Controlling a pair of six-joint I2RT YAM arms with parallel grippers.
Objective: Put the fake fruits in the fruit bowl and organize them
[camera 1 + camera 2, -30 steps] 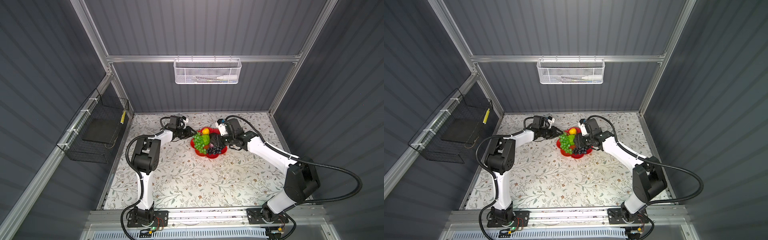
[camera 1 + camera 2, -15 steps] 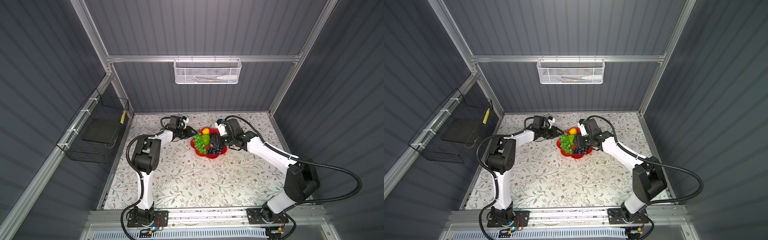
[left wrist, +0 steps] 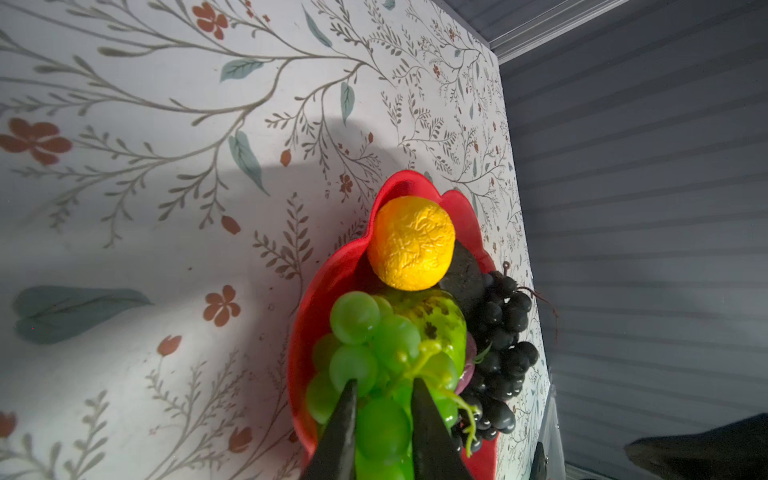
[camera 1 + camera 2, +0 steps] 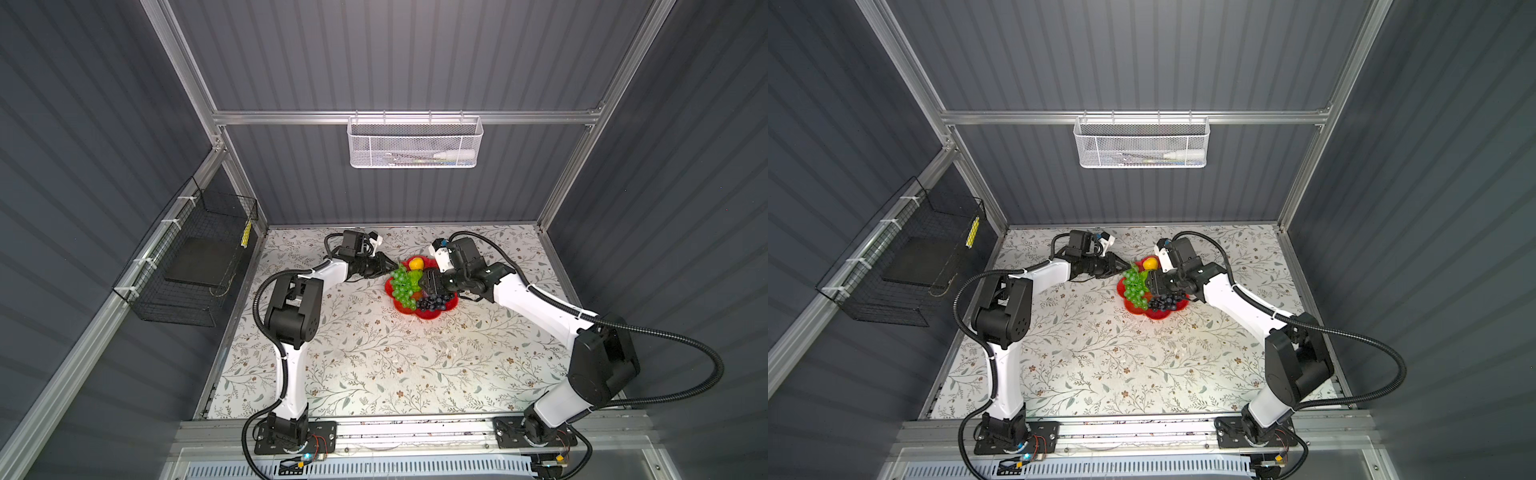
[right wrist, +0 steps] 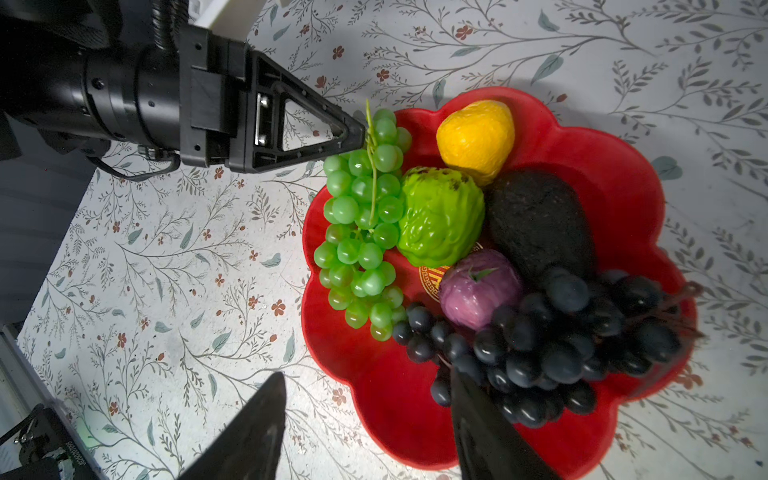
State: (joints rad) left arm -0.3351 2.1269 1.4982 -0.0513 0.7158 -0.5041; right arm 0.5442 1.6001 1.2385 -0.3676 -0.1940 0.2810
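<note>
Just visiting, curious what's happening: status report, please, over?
Left claw straddles green grapes, grip unclear. Right claw open, empty, over red bowl rim. All six fruits in it. Nothing in the way.

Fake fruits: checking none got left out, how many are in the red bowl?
6: green grapes overhanging the bowl rim, bumpy green fruit beside them, yellow fruit, black avocado, purple fruit near centre, dark grapes. Others could hide underneath.
</note>
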